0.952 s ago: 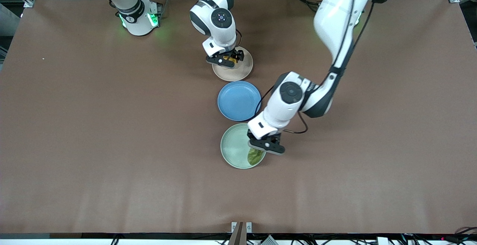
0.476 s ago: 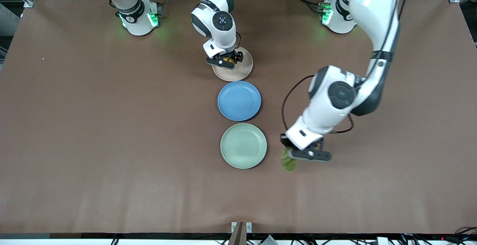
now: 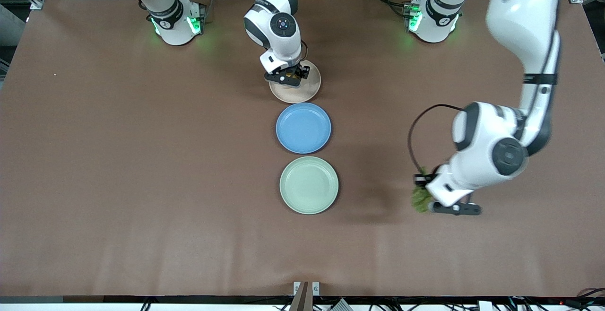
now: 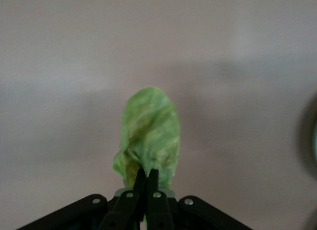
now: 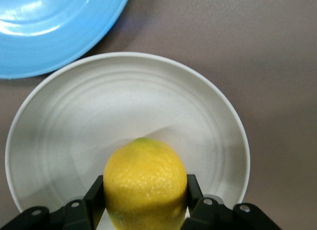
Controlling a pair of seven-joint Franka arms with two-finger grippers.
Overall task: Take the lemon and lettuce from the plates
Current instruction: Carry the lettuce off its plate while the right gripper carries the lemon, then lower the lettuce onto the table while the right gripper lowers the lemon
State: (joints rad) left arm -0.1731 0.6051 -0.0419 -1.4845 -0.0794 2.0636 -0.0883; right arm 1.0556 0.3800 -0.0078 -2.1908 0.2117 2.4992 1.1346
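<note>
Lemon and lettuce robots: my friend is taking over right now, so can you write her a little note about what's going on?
Left gripper: shut on the lettuce, held in the air over bare table toward the left arm's end.
Right gripper: shut on the lemon, low over the beige plate.
Green plate: nothing on it now. The blue plate lies between the two plates.
Done: lettuce is off its plate; lemon is gripped.
Left: lift the lemon away from the beige plate, then set both things down.
</note>
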